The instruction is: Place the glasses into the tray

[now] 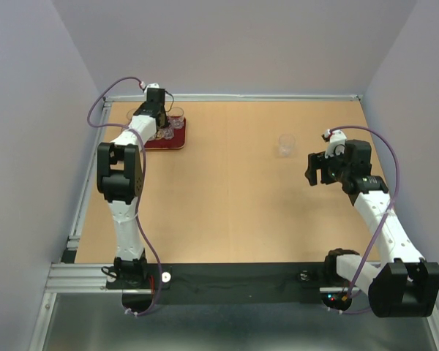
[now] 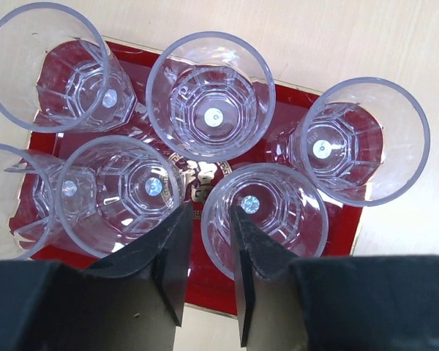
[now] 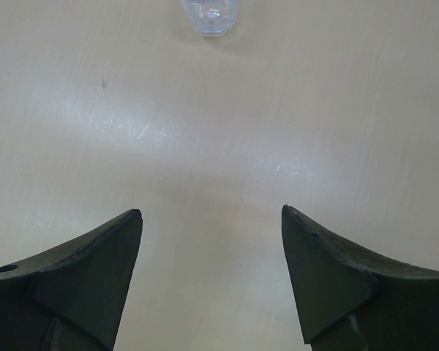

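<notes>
**Tray.** The tray (image 1: pixel 177 143) lies at the far-left corner of the table (image 1: pixel 227 205).

**Glasses in the tray.** The left wrist view shows six glasses (image 2: pixel 211 95) standing upright and packed close together inside the tray.

**Left jaws.** These hang directly above the tray, narrowly parted. They straddle the rim of the near-right glass (image 2: pixel 278 212), with one finger outside its wall and the other inside the cup. A gap shows between the inner finger and the wall, so the wall is not clamped.

**Single glass.** One single glass (image 1: pixel 286 144) stands upright on the table, right of centre and well apart from the tray.

**Right jaws.** These are spread wide and hold nothing. They sit near the single glass and point toward it.
</notes>
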